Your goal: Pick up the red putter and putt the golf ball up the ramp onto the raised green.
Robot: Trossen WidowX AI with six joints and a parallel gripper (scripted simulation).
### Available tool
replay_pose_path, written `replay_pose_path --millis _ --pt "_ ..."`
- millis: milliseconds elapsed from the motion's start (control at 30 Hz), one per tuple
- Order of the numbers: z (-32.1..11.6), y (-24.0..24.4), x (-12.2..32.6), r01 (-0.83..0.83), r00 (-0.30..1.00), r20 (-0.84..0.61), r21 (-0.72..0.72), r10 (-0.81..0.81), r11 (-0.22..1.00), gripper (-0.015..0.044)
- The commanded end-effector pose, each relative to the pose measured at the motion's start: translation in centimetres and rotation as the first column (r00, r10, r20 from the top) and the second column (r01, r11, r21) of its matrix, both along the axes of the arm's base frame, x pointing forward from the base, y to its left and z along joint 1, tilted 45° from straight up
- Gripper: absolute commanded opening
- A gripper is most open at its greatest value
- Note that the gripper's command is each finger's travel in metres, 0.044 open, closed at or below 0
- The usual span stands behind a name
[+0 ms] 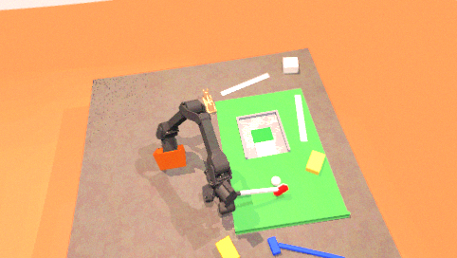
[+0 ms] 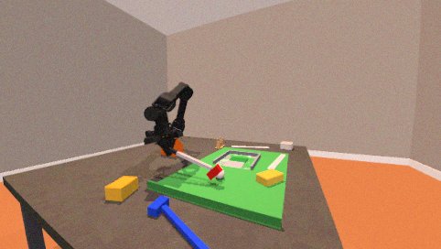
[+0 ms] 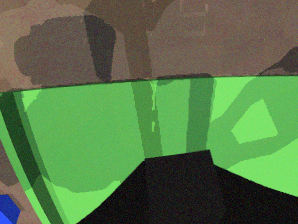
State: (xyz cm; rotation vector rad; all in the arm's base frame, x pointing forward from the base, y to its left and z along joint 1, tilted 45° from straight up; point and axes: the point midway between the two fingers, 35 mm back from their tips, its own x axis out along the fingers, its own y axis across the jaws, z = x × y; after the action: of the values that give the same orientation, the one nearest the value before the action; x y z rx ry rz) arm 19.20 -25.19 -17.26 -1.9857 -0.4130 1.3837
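The red putter's head is tilted beside the white golf ball, on its near side, and partly covers it in the exterior view. Whether they touch, I cannot tell. The head seems just above the green mat. My gripper is shut on the putter's white shaft at the mat's left edge. The raised green lies inside a pale sloped surround with low walls, farther back. The wrist view shows neither ball nor putter head.
A yellow block sits on the mat's right side, another off its near left corner. A blue putter lies in front. A white strip lies along the mat's right side.
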Motion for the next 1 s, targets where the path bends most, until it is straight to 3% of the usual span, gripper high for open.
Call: replay_pose_path --millis 0,967 --pt "-0.6 0.7 0.2 0.009 1.0 0.004 0.011 -0.009 1.0 0.0" --pt "-2.6 0.0 0.1 0.005 1.0 0.003 0.006 -0.005 1.0 0.0"
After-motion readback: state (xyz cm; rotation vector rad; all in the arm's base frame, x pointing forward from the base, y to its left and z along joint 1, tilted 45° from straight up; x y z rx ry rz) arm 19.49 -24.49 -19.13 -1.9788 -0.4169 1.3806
